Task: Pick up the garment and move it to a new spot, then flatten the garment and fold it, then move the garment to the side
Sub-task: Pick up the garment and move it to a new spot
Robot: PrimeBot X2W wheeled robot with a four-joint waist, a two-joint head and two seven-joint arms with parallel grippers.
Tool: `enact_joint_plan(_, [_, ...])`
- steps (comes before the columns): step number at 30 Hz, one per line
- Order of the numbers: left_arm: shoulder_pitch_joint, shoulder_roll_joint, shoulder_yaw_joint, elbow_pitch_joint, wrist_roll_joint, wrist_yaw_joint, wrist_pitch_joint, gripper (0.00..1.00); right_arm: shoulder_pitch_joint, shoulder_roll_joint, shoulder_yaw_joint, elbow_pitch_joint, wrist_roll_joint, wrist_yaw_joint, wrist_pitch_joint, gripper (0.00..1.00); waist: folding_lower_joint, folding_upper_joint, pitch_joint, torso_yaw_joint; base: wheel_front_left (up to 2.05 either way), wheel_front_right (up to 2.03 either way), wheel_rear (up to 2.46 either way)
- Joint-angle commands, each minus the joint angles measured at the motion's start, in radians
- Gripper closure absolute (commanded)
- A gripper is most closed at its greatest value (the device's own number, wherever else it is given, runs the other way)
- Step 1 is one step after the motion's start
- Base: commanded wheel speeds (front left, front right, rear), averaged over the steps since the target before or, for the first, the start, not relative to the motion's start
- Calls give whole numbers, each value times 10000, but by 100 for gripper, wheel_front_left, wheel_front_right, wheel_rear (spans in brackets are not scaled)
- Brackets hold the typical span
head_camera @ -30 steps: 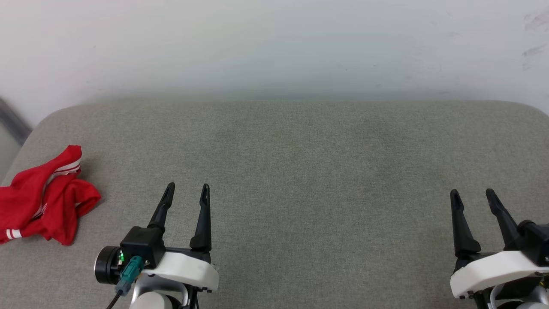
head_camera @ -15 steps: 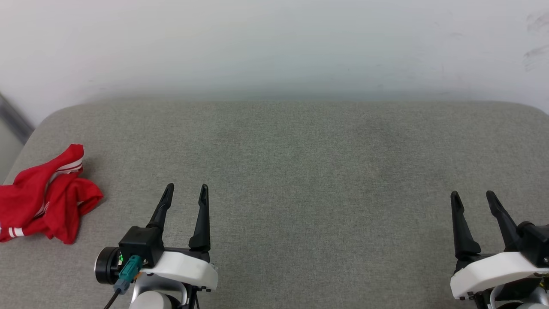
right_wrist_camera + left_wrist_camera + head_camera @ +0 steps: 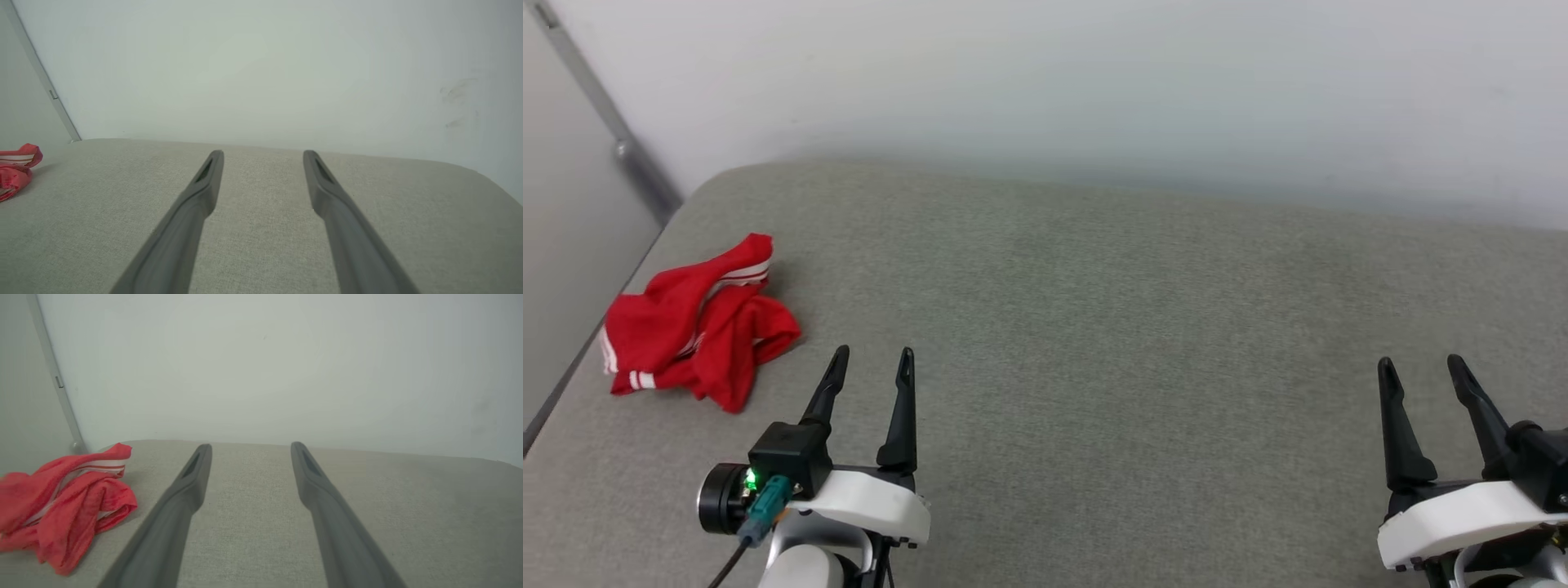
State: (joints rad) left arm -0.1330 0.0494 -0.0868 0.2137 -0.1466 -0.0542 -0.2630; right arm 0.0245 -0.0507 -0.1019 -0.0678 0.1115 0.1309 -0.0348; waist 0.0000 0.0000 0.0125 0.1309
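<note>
Looks like the very start: no step done yet. At the middle left of the head view, the garment (image 3: 694, 322), crumpled in a red heap with white striped trim showing, on the grey cushion (image 3: 1094, 327) close to its left edge. At the lower left, the left gripper (image 3: 872, 357), fingers apart and empty, near the heap on its lower right, not touching it. At the lower right, the right gripper (image 3: 1419, 365), likewise spread and empty, well apart from the cloth. In the left wrist view, the heap at the left edge, beside the left finger; in the right wrist view, a corner of it at the far left. Left to do, judging from this: pick up, carry to a new spot, flatten, fold, move aside.
</note>
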Motion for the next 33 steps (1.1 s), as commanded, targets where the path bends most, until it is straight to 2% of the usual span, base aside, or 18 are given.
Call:
enact_joint_plan(1, [-101, 46, 149, 38, 74, -36, -27, 0, 53, 9, 101, -133, -97, -3, 36, 0, 0, 0, 63, 663, 0, 0, 0])
enact_joint_plan(12, [-2, 41, 795, 130, 49, -151, -27, 0, -128, 7, 539, -618, -281, -3, 217, 0, 0, 0, 245, 2824, 0, 0, 0])
enact_joint_plan(19, [48, 20, 1018, 136, -126, -228, -27, 0, -164, 8, 736, -726, -390, -3, 330, 0, 0, 0, 338, 3940, 0, 0, 0])
enact_joint_plan(33, [157, 11, 1343, -320, -576, -78, -27, 0, -825, 8, 1276, -442, -522, -5, 459, 0, 0, 0, 645, 4140, 0, 0, 0])
